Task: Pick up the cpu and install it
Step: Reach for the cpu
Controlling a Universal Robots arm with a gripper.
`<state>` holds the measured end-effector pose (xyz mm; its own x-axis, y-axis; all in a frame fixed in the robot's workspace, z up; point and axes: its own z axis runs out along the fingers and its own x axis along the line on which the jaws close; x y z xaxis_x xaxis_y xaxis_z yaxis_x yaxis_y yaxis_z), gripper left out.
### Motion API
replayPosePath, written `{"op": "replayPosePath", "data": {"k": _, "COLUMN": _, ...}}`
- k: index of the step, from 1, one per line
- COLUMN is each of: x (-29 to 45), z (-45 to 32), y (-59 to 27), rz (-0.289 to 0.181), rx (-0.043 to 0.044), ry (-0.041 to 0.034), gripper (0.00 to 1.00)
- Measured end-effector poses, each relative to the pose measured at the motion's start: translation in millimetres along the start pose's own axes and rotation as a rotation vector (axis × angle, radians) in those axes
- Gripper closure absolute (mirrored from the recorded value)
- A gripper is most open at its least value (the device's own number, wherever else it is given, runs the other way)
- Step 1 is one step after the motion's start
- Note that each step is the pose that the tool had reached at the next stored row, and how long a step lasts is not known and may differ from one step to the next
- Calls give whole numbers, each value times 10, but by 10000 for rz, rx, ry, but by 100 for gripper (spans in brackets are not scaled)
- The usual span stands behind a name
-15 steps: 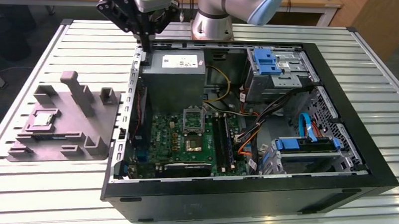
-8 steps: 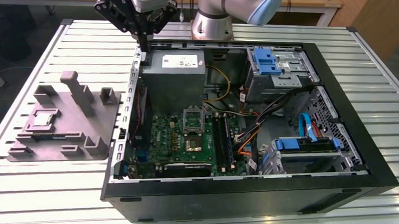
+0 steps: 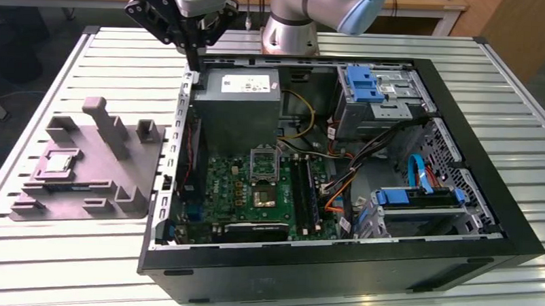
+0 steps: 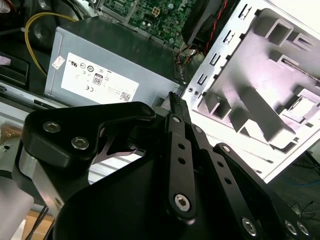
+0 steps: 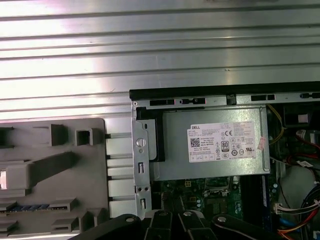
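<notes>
The cpu [image 3: 59, 162] is a small pale square chip lying in a pocket of the grey-purple fixture [image 3: 99, 181] on the table, at the exterior view's left. My gripper [image 3: 192, 55] hangs high over the back left corner of the open computer case [image 3: 488, 222], well away from the chip. Its thin black fingers [image 4: 175, 107] are pressed together and hold nothing. On the green motherboard [image 3: 230, 189] the dark square socket [image 3: 263, 195] lies bare, and its metal frame [image 3: 263, 158] stands flipped up.
A big grey box with a white label [image 5: 210, 145] sits in the case just under my gripper. Blue drive bays [image 3: 366, 85] and cable bundles [image 3: 417, 172] fill the case's right side. The ribbed metal table [image 5: 150, 45] extends behind the case.
</notes>
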<state>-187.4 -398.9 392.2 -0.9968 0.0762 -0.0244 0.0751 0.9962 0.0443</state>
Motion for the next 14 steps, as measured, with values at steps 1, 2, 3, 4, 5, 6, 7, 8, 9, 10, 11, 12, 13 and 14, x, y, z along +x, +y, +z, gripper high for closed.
{"op": "replayPosePath", "data": {"k": 1, "x": 4, "z": 0, "y": 0, "rz": 0, "rx": 0, "ry": 0, "gripper": 89}}
{"op": "replayPosePath", "data": {"k": 2, "x": 7, "z": 0, "y": -1, "rz": 0, "rx": 0, "ry": 0, "gripper": 89}}
{"op": "replayPosePath", "data": {"k": 3, "x": 11, "z": 0, "y": -1, "rz": 0, "rx": 0, "ry": 0, "gripper": 89}}
{"op": "replayPosePath", "data": {"k": 4, "x": 15, "z": 0, "y": -1, "rz": 0, "rx": 0, "ry": 0, "gripper": 89}}
{"op": "replayPosePath", "data": {"k": 5, "x": 18, "z": 0, "y": -2, "rz": -1, "rx": -1, "ry": 0, "gripper": 89}}
{"op": "replayPosePath", "data": {"k": 6, "x": 22, "z": 0, "y": -2, "rz": 0, "rx": 0, "ry": 0, "gripper": 89}}
{"op": "replayPosePath", "data": {"k": 7, "x": 26, "z": 0, "y": -2, "rz": 0, "rx": 0, "ry": 0, "gripper": 89}}
{"op": "replayPosePath", "data": {"k": 8, "x": 30, "z": 0, "y": -2, "rz": 1, "rx": 0, "ry": 0, "gripper": 89}}
{"op": "replayPosePath", "data": {"k": 9, "x": 33, "z": 0, "y": -3, "rz": 0, "rx": 0, "ry": 0, "gripper": 89}}
{"op": "replayPosePath", "data": {"k": 10, "x": 37, "z": 0, "y": -3, "rz": 0, "rx": -1, "ry": 0, "gripper": 89}}
{"op": "replayPosePath", "data": {"k": 11, "x": 41, "z": 1, "y": -3, "rz": -1, "rx": -1, "ry": -1, "gripper": 89}}
{"op": "replayPosePath", "data": {"k": 12, "x": 45, "z": 0, "y": -4, "rz": 0, "rx": -1, "ry": 0, "gripper": 89}}
{"op": "replayPosePath", "data": {"k": 13, "x": 50, "z": 0, "y": -4, "rz": 0, "rx": 0, "ry": 0, "gripper": 89}}
{"op": "replayPosePath", "data": {"k": 14, "x": 54, "z": 0, "y": -4, "rz": 0, "rx": 0, "ry": 0, "gripper": 89}}
